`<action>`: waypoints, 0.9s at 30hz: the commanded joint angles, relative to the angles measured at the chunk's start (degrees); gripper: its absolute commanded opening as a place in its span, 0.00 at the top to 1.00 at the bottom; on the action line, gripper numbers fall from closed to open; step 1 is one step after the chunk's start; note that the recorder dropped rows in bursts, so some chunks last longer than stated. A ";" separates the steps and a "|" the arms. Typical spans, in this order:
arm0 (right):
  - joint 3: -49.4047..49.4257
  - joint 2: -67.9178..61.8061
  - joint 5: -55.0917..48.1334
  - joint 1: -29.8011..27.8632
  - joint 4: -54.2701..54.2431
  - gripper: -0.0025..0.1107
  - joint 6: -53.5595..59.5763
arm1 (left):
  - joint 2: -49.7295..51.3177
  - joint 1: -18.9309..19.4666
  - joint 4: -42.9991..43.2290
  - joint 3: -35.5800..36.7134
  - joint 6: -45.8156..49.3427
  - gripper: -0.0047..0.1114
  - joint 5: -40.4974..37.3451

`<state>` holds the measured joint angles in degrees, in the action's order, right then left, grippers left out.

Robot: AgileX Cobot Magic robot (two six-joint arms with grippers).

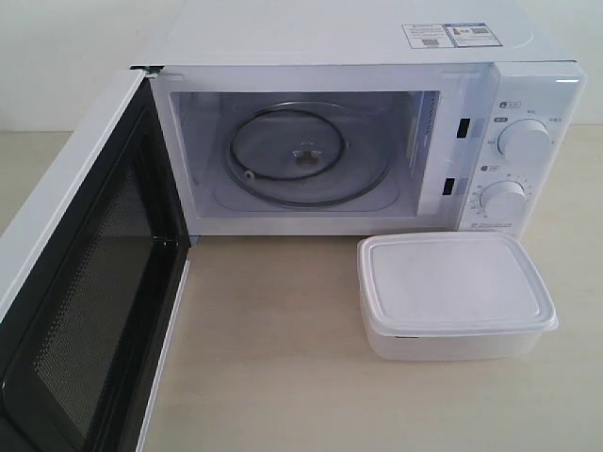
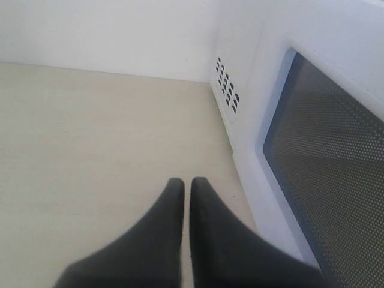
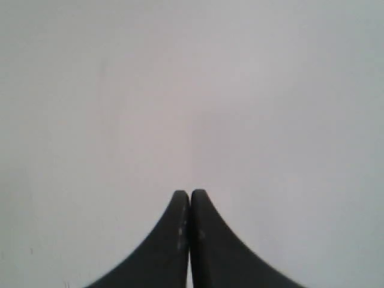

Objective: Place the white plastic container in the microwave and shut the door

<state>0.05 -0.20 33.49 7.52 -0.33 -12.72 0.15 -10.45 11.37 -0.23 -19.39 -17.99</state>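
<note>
Both closed, empty: L end effector, R end effector. Door open, container sits by microwave for loading.

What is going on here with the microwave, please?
Nothing is being handled yet. The white countertop microwave stands with its white mesh-windowed door swung wide open. The shallow translucent-white plastic container, lid on, sits on the pale wooden table in front of the dials. The left gripper is shut beside the door's outer face; the right gripper is shut too, holding nothing.
</note>
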 commanded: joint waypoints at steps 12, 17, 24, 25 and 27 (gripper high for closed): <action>-23.96 -12.15 -40.04 -0.18 -9.11 0.98 5.89 | -0.15 0.18 -0.49 0.23 -0.54 0.92 -0.01; -24.32 -22.33 -55.24 -0.18 -9.35 0.98 6.18 | -0.15 0.18 -0.49 0.23 -0.54 0.92 -0.01; -24.20 -25.33 -55.48 -0.18 -10.94 0.98 5.76 | -0.15 0.18 -0.49 0.23 -0.54 0.92 -0.01; -24.20 -26.15 -55.76 -0.18 -11.69 0.98 5.76 | -0.15 0.18 -0.49 0.23 -0.54 0.92 -0.01; -24.20 -28.52 -55.77 -0.18 -14.64 0.98 5.76 | -0.15 0.18 -0.49 0.23 -0.54 0.92 -0.01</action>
<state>-23.92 -26.62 -22.09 7.52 -12.47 -6.87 0.15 -10.45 11.37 -0.23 -19.39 -17.99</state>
